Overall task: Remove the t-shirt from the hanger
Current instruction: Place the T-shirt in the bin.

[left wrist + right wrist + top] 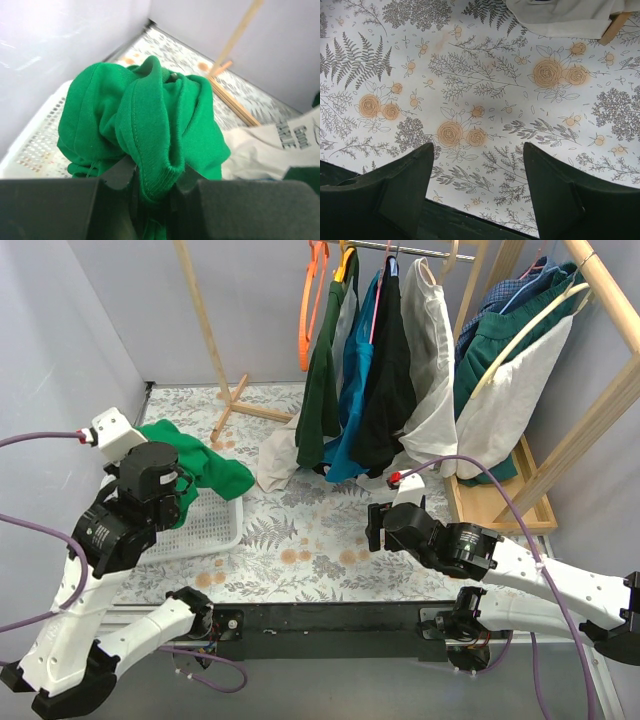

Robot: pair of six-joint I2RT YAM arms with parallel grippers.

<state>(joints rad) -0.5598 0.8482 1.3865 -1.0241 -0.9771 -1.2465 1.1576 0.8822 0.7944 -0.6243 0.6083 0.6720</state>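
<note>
Leftward, left gripper pinching green t-shirt over white basket rim, right gripper spread wide above floral tablecloth.

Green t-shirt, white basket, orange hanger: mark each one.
green t-shirt point(150, 125), left wrist view, on the bunched middle fold.
white basket point(205, 528), top external view, on its bare mesh floor.
orange hanger point(303, 340), top external view, on its left sloping arm.
</note>
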